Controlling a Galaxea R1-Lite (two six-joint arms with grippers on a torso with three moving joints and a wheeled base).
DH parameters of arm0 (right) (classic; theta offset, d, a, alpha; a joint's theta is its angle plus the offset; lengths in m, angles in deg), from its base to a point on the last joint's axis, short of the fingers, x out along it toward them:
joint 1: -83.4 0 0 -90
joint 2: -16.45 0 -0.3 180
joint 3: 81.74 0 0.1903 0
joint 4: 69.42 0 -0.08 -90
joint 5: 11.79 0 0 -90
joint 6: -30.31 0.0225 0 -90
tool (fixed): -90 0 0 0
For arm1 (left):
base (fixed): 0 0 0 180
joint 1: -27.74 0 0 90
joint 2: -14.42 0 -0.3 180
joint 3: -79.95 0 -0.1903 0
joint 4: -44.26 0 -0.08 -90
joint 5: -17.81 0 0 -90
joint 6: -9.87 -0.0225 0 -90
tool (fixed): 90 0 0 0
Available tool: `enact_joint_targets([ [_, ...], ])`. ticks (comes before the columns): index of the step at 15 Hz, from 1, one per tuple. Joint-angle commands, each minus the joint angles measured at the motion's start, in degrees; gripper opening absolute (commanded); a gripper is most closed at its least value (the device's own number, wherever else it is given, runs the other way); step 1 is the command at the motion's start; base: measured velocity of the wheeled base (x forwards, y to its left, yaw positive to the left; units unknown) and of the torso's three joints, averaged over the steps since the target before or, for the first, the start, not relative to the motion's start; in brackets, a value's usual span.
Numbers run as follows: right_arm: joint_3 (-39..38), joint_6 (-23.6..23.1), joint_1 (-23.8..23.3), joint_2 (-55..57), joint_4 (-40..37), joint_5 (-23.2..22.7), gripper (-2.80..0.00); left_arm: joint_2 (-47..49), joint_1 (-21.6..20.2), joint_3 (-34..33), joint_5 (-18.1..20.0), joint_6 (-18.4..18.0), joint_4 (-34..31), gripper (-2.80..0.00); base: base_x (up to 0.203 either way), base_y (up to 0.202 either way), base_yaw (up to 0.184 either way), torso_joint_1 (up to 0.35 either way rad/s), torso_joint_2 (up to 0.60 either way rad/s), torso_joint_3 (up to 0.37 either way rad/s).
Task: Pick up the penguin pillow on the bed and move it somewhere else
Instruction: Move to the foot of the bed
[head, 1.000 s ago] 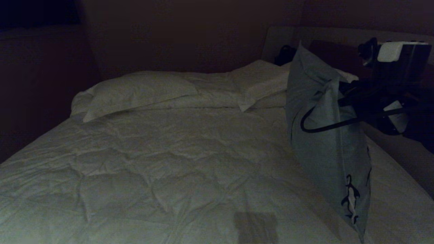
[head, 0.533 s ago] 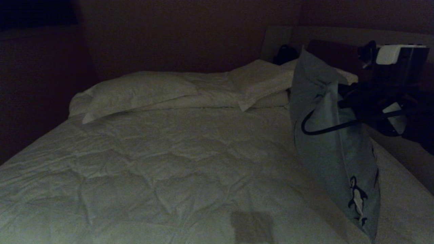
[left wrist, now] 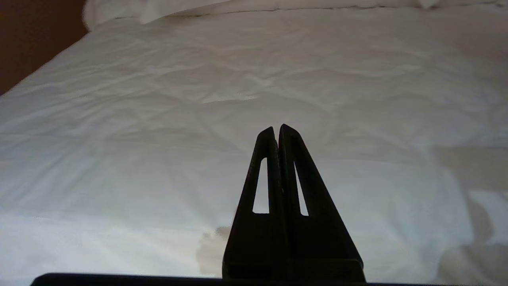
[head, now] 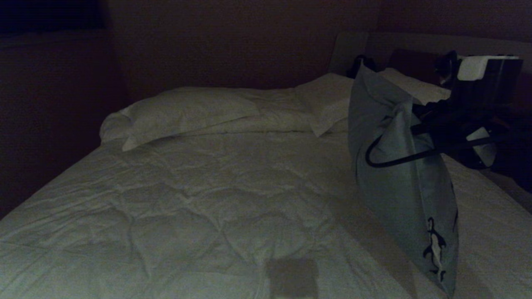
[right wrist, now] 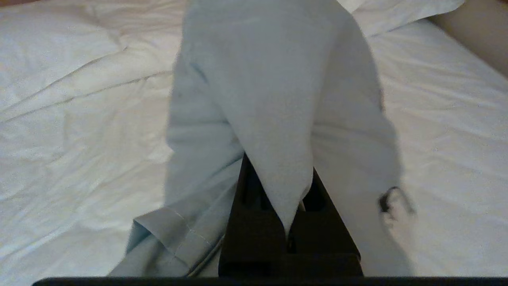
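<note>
The grey-blue penguin pillow [head: 399,182] hangs upright over the right side of the bed [head: 208,199], its lower corner down at the white duvet. A black-and-white penguin [head: 434,245] shows near its lower edge. My right gripper [head: 419,124] reaches in from the right and is shut on a fold of the pillow's upper part. In the right wrist view the pillow's cloth [right wrist: 270,79] runs pinched down between the fingers of the right gripper [right wrist: 283,190]. My left gripper [left wrist: 276,131] is shut on nothing, low over the bare duvet [left wrist: 158,119].
Two white pillows [head: 183,110] [head: 332,97] lie at the head of the bed, below a pale grey headboard [head: 415,45]. A black cable [head: 386,160] loops across the held pillow. Dark walls stand behind and to the left. The bed's right edge [head: 507,187] runs under my right arm.
The whole picture has shifted: bed and white pillows sit further right, so the camera has moved. The penguin pillow stays in my right gripper and has swung slightly.
</note>
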Motion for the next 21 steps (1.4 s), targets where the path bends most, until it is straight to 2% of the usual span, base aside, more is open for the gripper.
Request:
enact_joint_targets([
  [1, 0.0, -0.01, 0.05, 0.14, 0.14, 0.15, -2.8, 0.0, 0.0, 0.0, -0.01, 0.01, 0.03, -2.8, 0.0, 0.2, 0.003, 0.002, 0.0, -0.004],
  [21, -1.55, 0.07, 3.87, 0.2, 0.14, 0.24, -2.8, 0.0, 0.0, 0.0, -0.01, 0.01, 0.03, -2.8, 0.0, 0.196, 0.0, 0.002, 0.0, 0.003],
])
